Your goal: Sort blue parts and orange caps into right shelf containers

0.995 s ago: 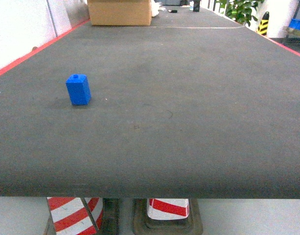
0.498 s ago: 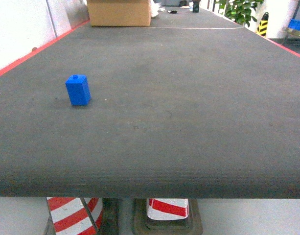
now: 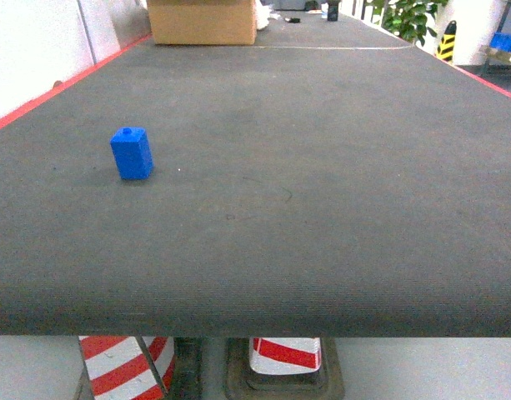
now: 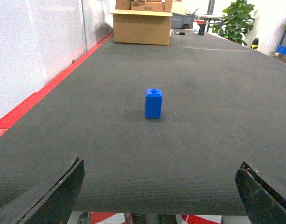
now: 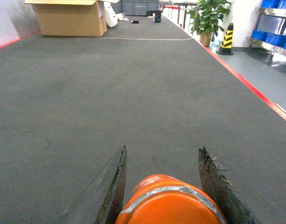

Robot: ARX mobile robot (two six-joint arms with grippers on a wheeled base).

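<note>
Right claw is gripping 1 orange cap; left claw is gaping toward 1 blue block standing on the counter.

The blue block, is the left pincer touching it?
Apart. The left wrist view shows the blue block standing alone on the belt, well ahead of the open left pincer.

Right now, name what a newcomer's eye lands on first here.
A lone blue block stands upright on the dark conveyor belt, left of centre in the head view. In the right wrist view, the right claw grips an orange cap. A cardboard box sits at the belt's far end.
</note>
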